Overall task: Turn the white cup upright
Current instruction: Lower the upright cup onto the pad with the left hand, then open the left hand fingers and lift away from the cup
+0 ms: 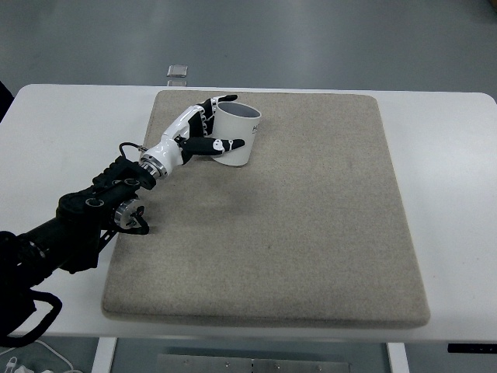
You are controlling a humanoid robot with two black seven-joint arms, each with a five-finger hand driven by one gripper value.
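While the white table (70, 124) fills most of the frame under a strip of grey floor (311, 39) along the top, a large beige mat (295, 225) covers its middle and reaches nearly to the lower edge; the mat's surface is plain and slightly fuzzy, with rounded corners. From the lower left of the frame the left arm (85, 210) comes in, black and jointed, crossing the mat's left border on its way up and to the right; at its white wrist it ends in the left hand (203, 128), white with dark fingertips. That hand is wrapped around the white cup (235, 134); the thumb lies across the cup's near side and the other fingers (220, 101) curl around its far side, so the hand is grasping the cup. Sitting in the upper left part of the mat, close to its top edge, the cup shows its open mouth facing upward, with a dark interior visible; whether its base touches the mat cannot be told. On the floor beyond the table's top edge lies a small grey square thing (178, 71).
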